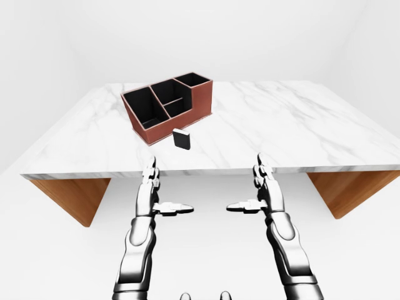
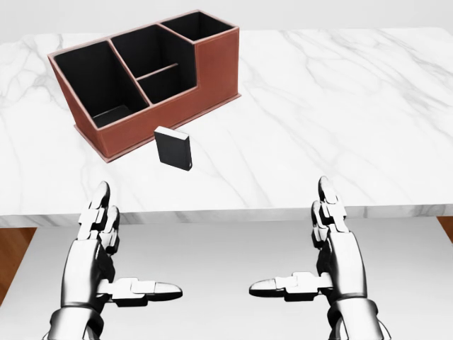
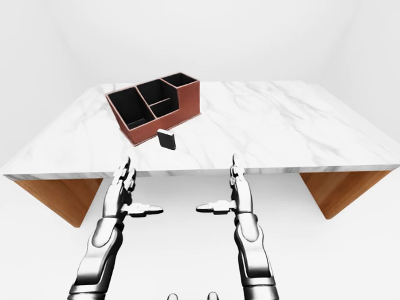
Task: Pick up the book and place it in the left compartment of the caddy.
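Note:
A small black book (image 2: 174, 149) stands upright on the white marble table (image 2: 340, 106), just below the red-brown caddy (image 2: 212, 67) in the head view. The caddy's large left compartment (image 2: 92, 81) is empty apart from its dark floor. My left hand (image 2: 113, 255) and right hand (image 2: 318, 251) hover below the table's near edge, both open with fingers straight and thumbs pointing inward. Neither hand touches the book, which lies above and between them, nearer the left hand.
The caddy holds other empty compartments at its middle (image 2: 159, 67) and top right (image 2: 195, 25). The table rests on wooden supports (image 1: 75, 197) at left and right (image 1: 353, 190). White floor and walls surround it.

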`<state>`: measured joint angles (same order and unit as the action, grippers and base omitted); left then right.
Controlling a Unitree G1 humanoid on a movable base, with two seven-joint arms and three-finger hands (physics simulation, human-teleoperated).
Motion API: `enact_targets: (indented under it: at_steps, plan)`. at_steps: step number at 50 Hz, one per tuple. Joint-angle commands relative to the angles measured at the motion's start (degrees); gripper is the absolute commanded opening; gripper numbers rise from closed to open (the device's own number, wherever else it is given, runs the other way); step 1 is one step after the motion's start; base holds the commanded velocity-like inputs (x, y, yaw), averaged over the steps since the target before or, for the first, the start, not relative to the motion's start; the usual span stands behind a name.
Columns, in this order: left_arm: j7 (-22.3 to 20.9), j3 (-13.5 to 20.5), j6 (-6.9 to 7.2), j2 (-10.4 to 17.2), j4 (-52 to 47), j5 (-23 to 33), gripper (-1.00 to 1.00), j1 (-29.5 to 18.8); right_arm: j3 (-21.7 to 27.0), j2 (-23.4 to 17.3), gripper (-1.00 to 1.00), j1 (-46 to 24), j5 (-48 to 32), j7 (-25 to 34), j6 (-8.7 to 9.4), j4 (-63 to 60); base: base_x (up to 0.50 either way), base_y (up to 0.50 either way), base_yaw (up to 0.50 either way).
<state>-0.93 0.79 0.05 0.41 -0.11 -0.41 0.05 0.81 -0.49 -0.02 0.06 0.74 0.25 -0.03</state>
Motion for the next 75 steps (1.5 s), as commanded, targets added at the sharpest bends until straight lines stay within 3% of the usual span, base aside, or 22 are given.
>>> enact_targets:
  at_steps: [1, 6, 14, 18, 19, 20, 30, 40, 56, 75]
  plan:
    - [-1.61, 1.16, 0.62, 0.64, -1.22, -0.66, 1.0, 0.41, 1.32, -0.76, 1.0, -0.02, -0.09, 1.25, 0.4, -0.05, 0.0, 0.0, 0.0]
    - [-1.64, 1.2, 0.8, 0.63, -1.83, -0.57, 1.0, 0.61, 1.46, -0.59, 1.0, -0.03, -0.06, 0.81, 0.13, 0.03, 0.0, 0.0, 0.0]
    - [-1.87, 1.4, 2.37, 0.67, -3.88, -1.0, 1.0, 0.87, 1.39, -0.66, 1.0, -0.05, 0.13, 1.03, 0.06, 0.07, 0.0, 0.0, 0.0]
    - [-1.84, 1.54, 3.46, 0.76, -5.67, -0.98, 1.0, 0.95, 1.46, -0.57, 1.0, -0.06, 0.32, 0.9, -0.14, 0.15, 0.0, 0.0, 0.0]
    - [-2.01, 1.55, 4.74, 0.74, -7.23, -1.29, 1.0, 1.14, 1.46, -0.57, 1.0, -0.07, 0.37, 0.89, -0.2, 0.17, 0.0, 0.0, 0.0]
    - [-2.02, 1.53, 4.95, 0.73, -8.05, -1.32, 1.0, 1.24, 1.44, -0.59, 1.0, -0.08, 0.39, 0.92, -0.25, 0.2, 0.0, 0.0, 0.0]
    - [-2.33, 2.0, 4.95, 0.89, -13.65, -2.06, 1.0, 0.68, 1.46, -0.57, 1.0, -0.36, 1.31, 1.64, -2.61, 1.14, 0.0, 0.0, 0.0]
    - [-2.73, 2.86, 4.95, 1.42, -15.8, -1.73, 1.0, 0.24, 1.36, -0.69, 1.0, -0.3, 1.04, 1.64, -2.07, 0.94, 0.0, 0.0, 0.0]
    - [-3.72, 4.32, 4.95, 1.83, -20.68, -2.5, 1.0, -0.03, 1.38, -0.75, 1.0, -0.58, 1.15, 2.64, -4.25, 1.8, 0.0, 0.0, 0.0]
    - [-3.95, 5.35, 4.95, 2.2, -21.84, -3.17, 1.0, -0.73, 1.33, -0.87, 1.0, -0.6, 0.66, 3.0, -4.3, 1.81, 0.0, 0.0, 0.0]
